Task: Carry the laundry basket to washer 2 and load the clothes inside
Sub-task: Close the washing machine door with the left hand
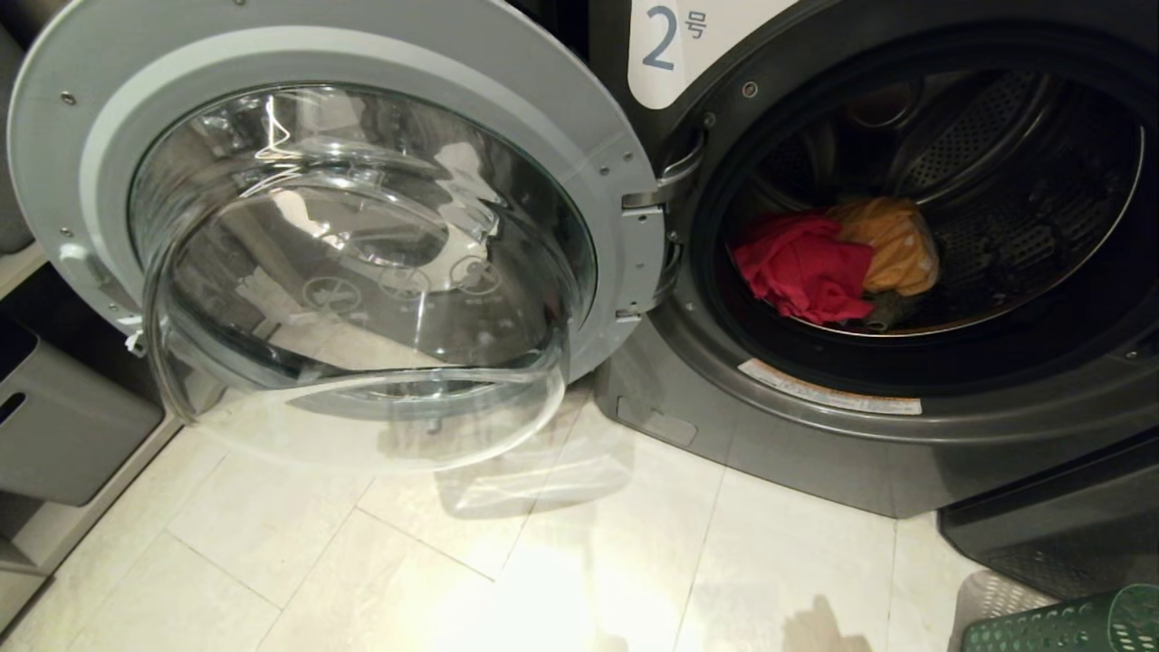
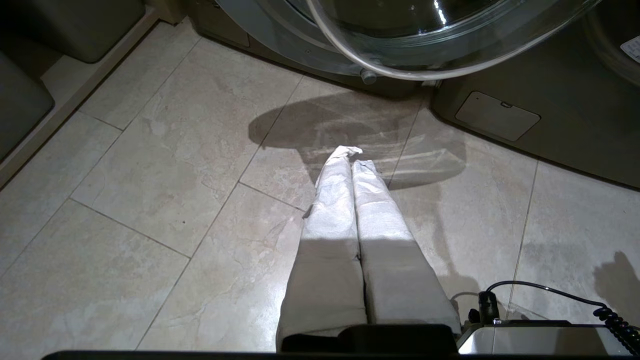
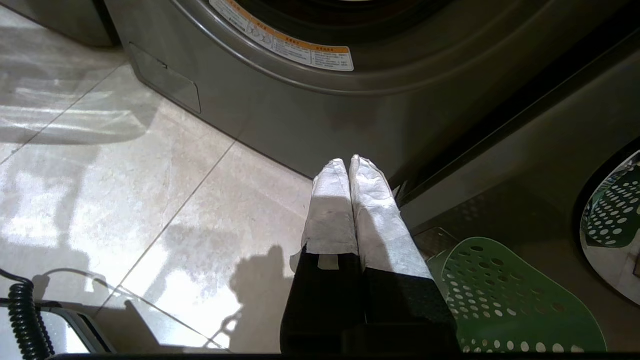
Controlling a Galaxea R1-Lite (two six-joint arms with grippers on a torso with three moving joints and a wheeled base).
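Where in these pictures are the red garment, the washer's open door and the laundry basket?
red garment [image 1: 801, 267], head view, middle of the cloth inside the drum.
open door [image 1: 362, 244], head view, its clear glass bowl.
laundry basket [image 3: 505, 295], right wrist view, perforated green wall.

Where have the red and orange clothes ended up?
In the head view, the clothes lie inside washer 2's drum on the right, beside its swung-open door.
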